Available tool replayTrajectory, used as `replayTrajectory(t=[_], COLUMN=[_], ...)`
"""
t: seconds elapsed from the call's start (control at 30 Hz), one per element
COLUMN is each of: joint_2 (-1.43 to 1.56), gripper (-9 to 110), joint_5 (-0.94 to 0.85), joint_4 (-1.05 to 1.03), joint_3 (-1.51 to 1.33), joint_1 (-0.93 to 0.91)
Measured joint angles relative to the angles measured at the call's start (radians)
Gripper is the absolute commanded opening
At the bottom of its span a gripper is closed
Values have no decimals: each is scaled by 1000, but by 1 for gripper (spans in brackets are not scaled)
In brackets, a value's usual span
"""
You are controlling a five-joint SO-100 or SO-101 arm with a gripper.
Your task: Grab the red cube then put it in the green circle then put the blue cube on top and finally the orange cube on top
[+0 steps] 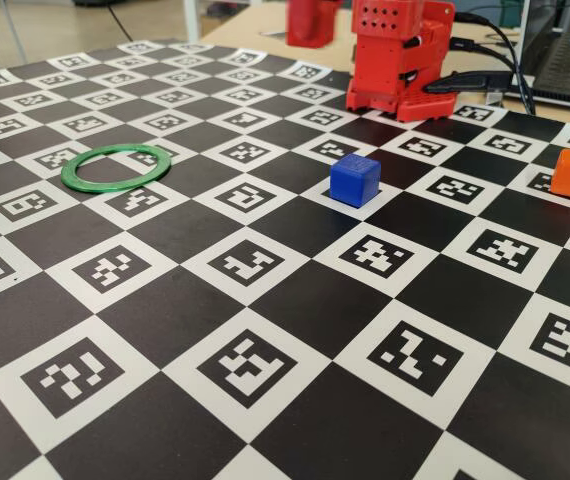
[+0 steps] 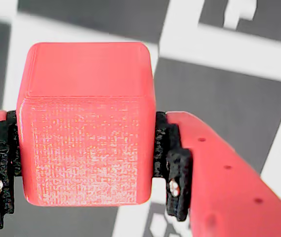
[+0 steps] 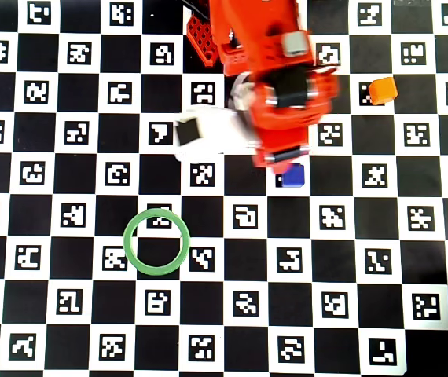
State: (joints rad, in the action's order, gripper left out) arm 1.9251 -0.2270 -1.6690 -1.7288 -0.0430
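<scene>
We held the red cube [image 2: 86,128] clamped in our pincer [image 2: 86,163] above the desk, the green circle [image 3: 156,242] at seven o'clock overhead; a loose grip could drop it.

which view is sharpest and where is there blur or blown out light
Fixed view: sharpest near the blue cube; the near squares soften slightly. Wrist view: the red cube shows crisp print lines between the gripper pads, its lit faces washed pale pink, the board behind blurred. Overhead view: even light, the arm's white part overexposed, the green circle clear.
</scene>
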Motion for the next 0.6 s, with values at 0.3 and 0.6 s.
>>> replayTrajectory(t=[0.3,0.6], joint_2=[-133,-270], gripper=[7,7], joint_5=[-135,-138], joint_4=[-41,9], joint_3=[130,249], joint_1=[-192,-202])
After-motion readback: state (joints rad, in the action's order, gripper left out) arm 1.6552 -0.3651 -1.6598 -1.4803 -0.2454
